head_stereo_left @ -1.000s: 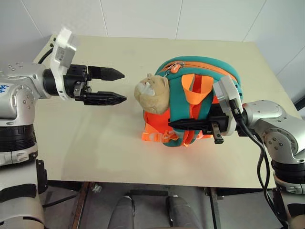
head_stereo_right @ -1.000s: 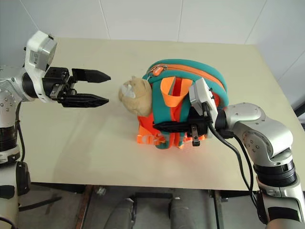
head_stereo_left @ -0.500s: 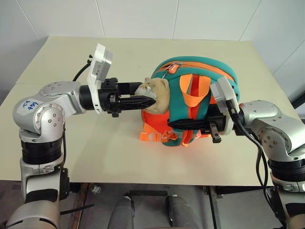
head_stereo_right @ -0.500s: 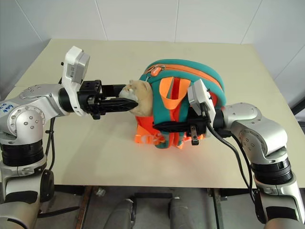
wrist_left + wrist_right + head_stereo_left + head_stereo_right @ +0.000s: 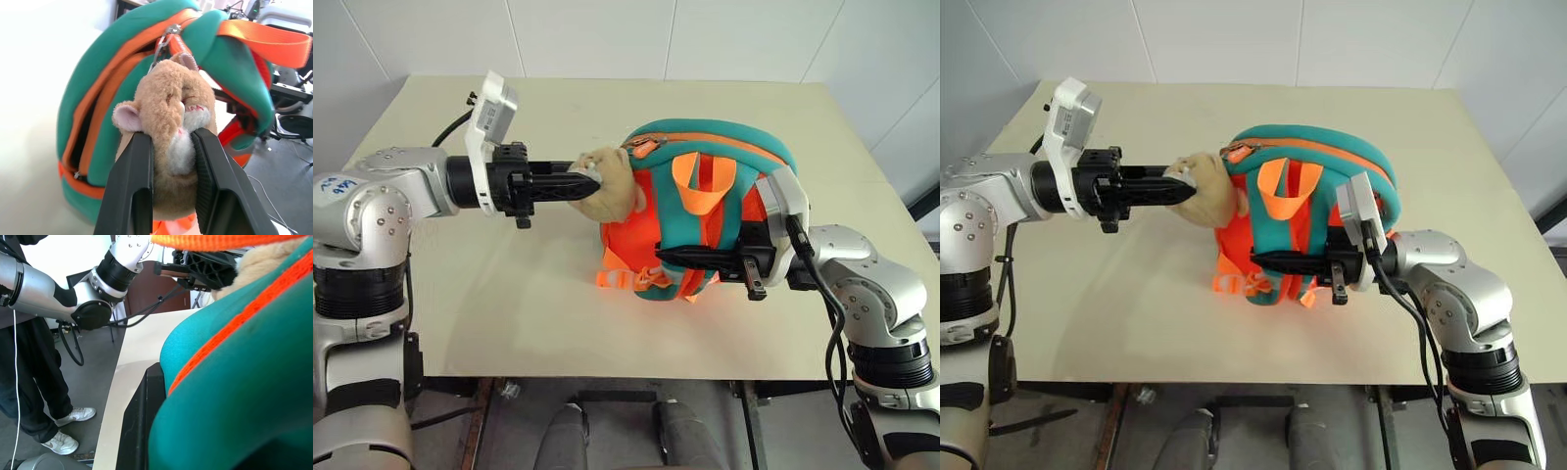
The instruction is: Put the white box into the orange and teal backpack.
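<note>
The orange and teal backpack (image 5: 734,162) stands on the beige table (image 5: 499,284), straps toward me, its top zipper (image 5: 164,41) partly open. Its tan plush animal head (image 5: 612,186) hangs at the left side. My left gripper (image 5: 585,183) reaches in level from the left and is shut on that plush head (image 5: 171,112), one black finger (image 5: 129,191) on each cheek. My right gripper (image 5: 668,258) lies across the lower straps, shut on a teal strap (image 5: 234,382). The white box is out of view.
Bare tabletop lies in front of and to the left of the backpack, with the near table edge (image 5: 607,372) close by. A white tiled wall rises behind. A person in dark trousers and white shoes (image 5: 66,443) stands on the floor beside the table.
My left gripper swung in from the left with jaws wide, reached the plush head and closed on it. The backpack has tipped slightly toward the left. The right gripper kept its place.
</note>
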Motion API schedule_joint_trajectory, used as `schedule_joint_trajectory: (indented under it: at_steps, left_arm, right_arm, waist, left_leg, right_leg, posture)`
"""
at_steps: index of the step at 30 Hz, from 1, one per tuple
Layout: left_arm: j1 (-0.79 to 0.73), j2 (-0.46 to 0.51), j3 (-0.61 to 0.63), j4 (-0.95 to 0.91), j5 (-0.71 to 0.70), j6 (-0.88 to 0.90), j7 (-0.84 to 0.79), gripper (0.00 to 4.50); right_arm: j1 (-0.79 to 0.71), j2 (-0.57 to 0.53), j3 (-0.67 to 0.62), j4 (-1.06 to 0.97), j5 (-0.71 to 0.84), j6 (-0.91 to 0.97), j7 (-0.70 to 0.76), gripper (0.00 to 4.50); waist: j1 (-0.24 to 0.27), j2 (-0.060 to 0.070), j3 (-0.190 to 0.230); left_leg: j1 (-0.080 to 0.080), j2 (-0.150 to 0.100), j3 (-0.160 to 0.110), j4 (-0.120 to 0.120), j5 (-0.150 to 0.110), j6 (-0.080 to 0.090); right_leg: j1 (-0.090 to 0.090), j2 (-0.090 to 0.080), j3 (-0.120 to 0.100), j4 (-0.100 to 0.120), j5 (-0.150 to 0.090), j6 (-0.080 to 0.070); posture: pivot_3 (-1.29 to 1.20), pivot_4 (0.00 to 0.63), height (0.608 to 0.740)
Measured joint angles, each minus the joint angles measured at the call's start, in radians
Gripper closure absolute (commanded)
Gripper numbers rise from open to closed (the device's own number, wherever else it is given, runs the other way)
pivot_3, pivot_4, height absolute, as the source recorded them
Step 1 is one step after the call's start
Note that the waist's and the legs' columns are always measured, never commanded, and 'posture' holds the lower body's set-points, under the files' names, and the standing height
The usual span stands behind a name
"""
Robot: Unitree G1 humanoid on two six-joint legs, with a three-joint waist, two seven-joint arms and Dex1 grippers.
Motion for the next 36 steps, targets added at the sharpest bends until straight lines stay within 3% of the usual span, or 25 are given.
schedule_joint_trajectory:
  at_steps: [5,20,26,32,36]
  left_arm:
    - [-0.040,0.045,-0.072,0.125,0.071,-0.069,-0.051,3.83]
    - [-0.086,0.041,-0.257,0.420,0.325,-0.227,-0.173,3.83]
    - [-0.044,-0.006,-0.326,0.450,0.408,-0.289,-0.196,3.85]
    - [-0.019,-0.089,-0.277,0.466,0.418,-0.329,-0.156,3.86]
    - [0.021,-0.097,-0.197,0.459,0.395,-0.366,-0.154,2.59]
  right_arm:
    - [0.015,0.000,-0.004,-0.007,0.000,-0.002,-0.007,4.50]
    - [0.043,-0.003,-0.034,-0.046,0.010,0.000,-0.034,4.50]
    - [0.043,-0.004,-0.034,-0.049,0.011,0.002,-0.039,4.50]
    - [0.043,-0.021,-0.034,-0.049,0.010,0.014,-0.054,4.50]
    - [0.043,-0.121,-0.033,-0.060,0.003,0.077,-0.074,4.50]
  waist:
    - [-0.003,0.000,0.000]
    - [-0.003,0.000,0.000]
    - [-0.002,0.000,0.000]
    - [0.002,0.000,0.000]
    - [0.006,0.000,0.000]
  left_leg:
    - [0.000,0.000,0.000,-0.001,0.000,0.000]
    - [-0.001,0.000,0.000,-0.003,0.000,0.000]
    - [-0.001,0.000,0.000,-0.003,0.000,0.000]
    - [-0.001,0.000,0.000,-0.002,0.000,0.000]
    - [-0.002,0.000,0.000,-0.002,0.000,0.000]
  right_leg:
    - [0.000,0.000,0.000,0.000,0.000,0.000]
    - [-0.001,0.000,0.000,-0.002,0.000,0.000]
    - [-0.001,0.000,0.000,-0.002,0.000,0.000]
    - [-0.001,0.000,0.000,-0.002,0.000,0.000]
    - [-0.001,-0.001,0.000,-0.002,0.000,0.000]
  posture:
    - [0.00,0.150,0.740]
    - [0.00,0.150,0.740]
    - [0.00,0.150,0.740]
    - [0.00,0.150,0.740]
    - [0.00,0.150,0.740]
